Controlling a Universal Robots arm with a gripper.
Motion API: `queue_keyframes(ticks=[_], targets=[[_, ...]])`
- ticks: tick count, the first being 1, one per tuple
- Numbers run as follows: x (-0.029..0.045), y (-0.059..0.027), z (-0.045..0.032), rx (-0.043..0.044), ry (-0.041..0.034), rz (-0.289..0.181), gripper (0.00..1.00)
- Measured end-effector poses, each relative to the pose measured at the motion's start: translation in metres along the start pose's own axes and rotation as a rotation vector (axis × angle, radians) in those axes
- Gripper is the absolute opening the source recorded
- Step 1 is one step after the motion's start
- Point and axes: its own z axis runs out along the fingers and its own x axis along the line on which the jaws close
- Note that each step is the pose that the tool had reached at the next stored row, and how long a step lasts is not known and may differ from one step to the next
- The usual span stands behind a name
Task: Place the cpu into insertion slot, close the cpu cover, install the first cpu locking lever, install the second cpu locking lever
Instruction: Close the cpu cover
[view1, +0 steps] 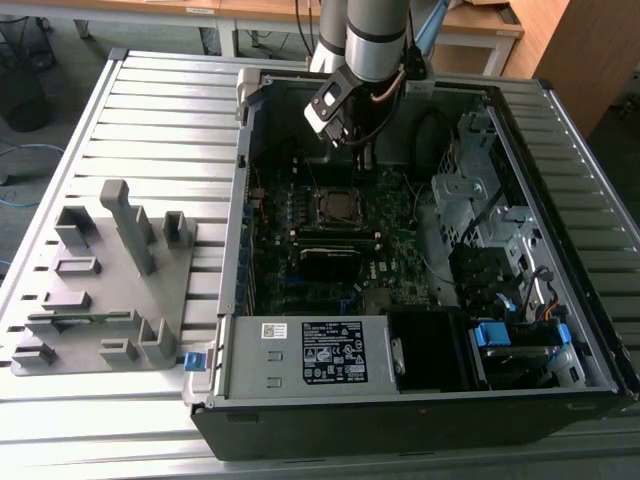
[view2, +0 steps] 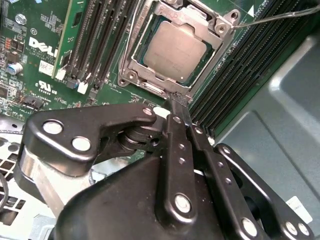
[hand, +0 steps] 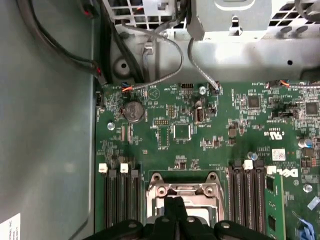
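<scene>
The cpu (view2: 175, 50) lies flat in the insertion slot (view1: 338, 207), its greyish-silver top showing through the cut-out of the cpu cover (view2: 200, 22). The silver cover frame (hand: 182, 191) lies down around the chip. My gripper (view2: 177, 100) is shut, its two black fingers pressed together with nothing between them. The fingertips sit at the outer edge of the cover frame, low over the green board. In the exterior view the gripper (view1: 352, 140) hangs just behind the socket. A thin metal lever rod (view2: 280, 17) sticks out from one socket corner, over the memory slots.
Long black memory slots (view2: 95, 40) flank the socket on both sides. A black card (view1: 335, 262) and the power supply (view1: 320, 350) lie in front of it, drive cages (view1: 480, 220) at the exterior view's right. A grey fixture tray (view1: 110, 290) sits outside the case at the exterior view's left.
</scene>
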Motion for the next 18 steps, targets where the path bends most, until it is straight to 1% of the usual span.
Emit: queue_keyframes(ticks=[2, 3, 4, 6, 8, 9, 12, 14, 18], targets=[[0.0000, 0.0000, 0.0000, 0.0002, -0.0002, 0.000, 0.11], [0.0000, 0.0000, 0.0000, 0.0031, -0.0002, 0.000, 0.11], [0.0001, 0.0000, 0.0002, 0.0084, -0.0004, 0.000, 0.11], [0.0000, 0.0000, 0.0004, 0.0254, -0.0011, 0.000, 0.11], [0.0000, 0.0000, 0.0009, 0.0448, -0.0019, 0.001, 0.11], [0.0000, 0.0000, 0.0011, 0.0494, -0.0021, 0.001, 0.11], [0.0000, -0.0001, 0.0011, 0.0495, -0.0033, 0.001, 0.11], [-0.0002, -0.0007, 0.0013, 0.0496, -0.0055, 0.001, 0.11], [-0.0013, -0.0052, 0.0022, 0.0494, -0.0079, 0.000, 0.11]])
